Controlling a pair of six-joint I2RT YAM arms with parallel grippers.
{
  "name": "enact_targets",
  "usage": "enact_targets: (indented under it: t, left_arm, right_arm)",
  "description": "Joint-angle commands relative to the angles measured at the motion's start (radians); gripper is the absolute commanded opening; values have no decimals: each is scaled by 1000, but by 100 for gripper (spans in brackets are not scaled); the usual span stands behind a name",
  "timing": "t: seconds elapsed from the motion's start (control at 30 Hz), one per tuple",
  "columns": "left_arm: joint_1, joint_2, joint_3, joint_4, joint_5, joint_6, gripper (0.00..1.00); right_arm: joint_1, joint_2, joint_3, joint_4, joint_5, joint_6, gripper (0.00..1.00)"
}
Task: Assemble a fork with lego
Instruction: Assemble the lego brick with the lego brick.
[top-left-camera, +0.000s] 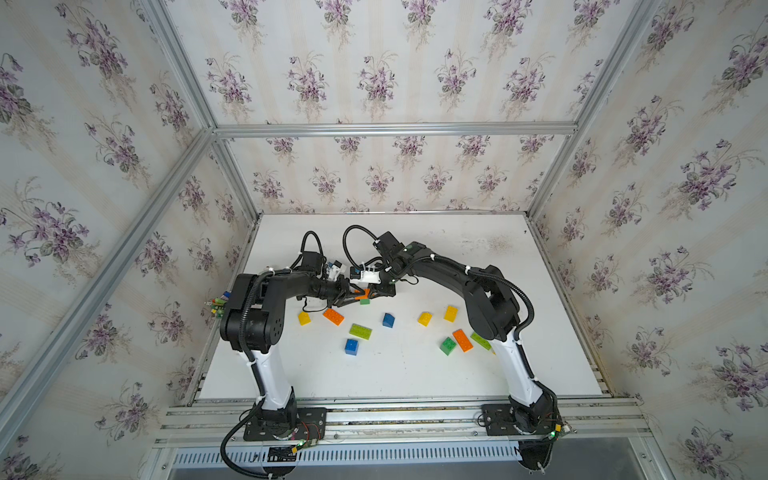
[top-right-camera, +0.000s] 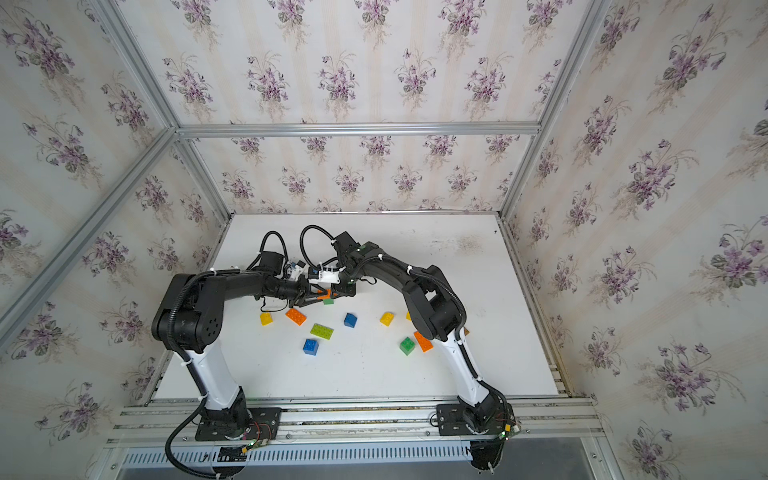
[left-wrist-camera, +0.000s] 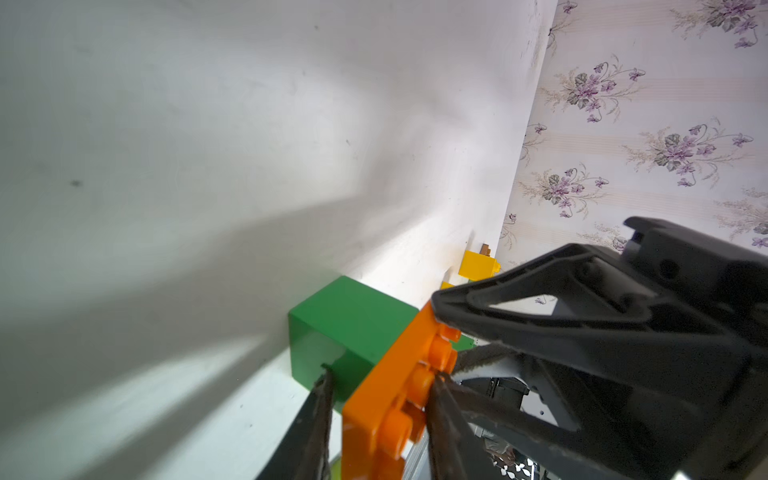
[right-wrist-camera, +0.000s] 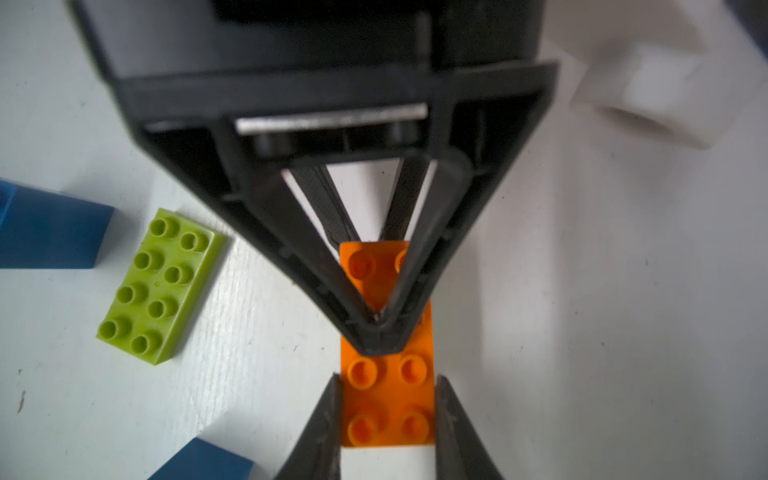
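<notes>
The piece I am working on sits a little toward ten o'clock from the middle of the bench (top-left-camera: 415, 374). It is a flat orange brick (right-wrist-camera: 386, 399) with two rows of studs facing up, and a dark green brick (left-wrist-camera: 349, 320) is seated under one end. Both arms meet over it.

The right jaws are clamped on the orange brick, one pad flat against each long side at the end over the green brick. The left jaws come in from nine o'clock and are turned the other way, drawn narrow around the brick's thickness. One finger touches the studs. The other is down by the underside, against the green brick, and I cannot tell whether it bears on anything yet.

I judge these bricks to be light, rigid, hollow plastic with smooth, glossy walls. They will not deform or break, but they can skate out of a pinch, or twist in it if I catch a corner. The flat long sides are the best hold, as the right arm has them. A hold over the studs is lumpier and likely to rock. The press-fit joint needs a straight push, because leverage on the overhanging end could pop the green brick off.

The rest of the lego lies loose from three to nearly nine o'clock. A lime brick (right-wrist-camera: 160, 286) lies just beside the work, toward six o'clock.
</notes>
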Motion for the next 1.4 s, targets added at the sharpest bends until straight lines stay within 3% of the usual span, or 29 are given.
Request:
enact_targets:
  t: [0.0, 0.33, 0.47, 0.63, 1.0, 1.2, 1.37]
  left_arm:
    - [-8, 14, -11, -132, -204, 11, 38]
    - [-1, -69, 17, -134, -172, -2, 55]
    - [16, -117, 24, -134, -158, -16, 66]
    - [39, -151, 15, -131, -149, -19, 77]
    - [82, -205, -37, -127, -149, -13, 90]
    - [92, -221, -53, -124, -146, -12, 100]
    - [97, -239, -77, -105, -132, -8, 100]
  right_arm:
    - [10, 4, -6, 35, 49, 19, 30]
    - [10, -34, -33, 105, -8, 68, 30]
    - [9, -64, -50, 137, -14, 90, 29]
    - [10, -52, -40, 132, 5, 104, 30]
    - [37, 2, 9, 72, 66, 131, 31]
    - [44, -2, 15, 75, 70, 144, 41]
    - [45, -14, 14, 79, 63, 148, 54]
